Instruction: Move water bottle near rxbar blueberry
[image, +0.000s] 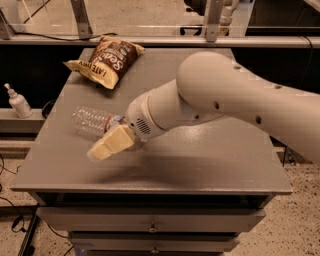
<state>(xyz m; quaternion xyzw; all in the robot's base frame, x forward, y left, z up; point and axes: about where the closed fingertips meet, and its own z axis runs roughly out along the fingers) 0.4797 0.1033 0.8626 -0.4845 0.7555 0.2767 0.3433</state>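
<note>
Gripper (107, 146) is held low near the left edge of the table (210, 165), just beside the lying water bottle (90, 119) (opening cannot be told); the bottle should be gripped across its middle

I counted one clear ribbed plastic water bottle (90, 119) with a red-and-blue label band, lying at the left of the one grey flat-topped table (215, 167). There was one crinkled brown-and-tan chip bag (107, 60) at the far left corner, and one small white pump bottle (17, 102) off the table, further left. Below the top sat three grey drawer fronts (150, 220). I had one cream-coloured gripper (97, 152), which hung over the near left of the table, just beside the bottle.
</note>
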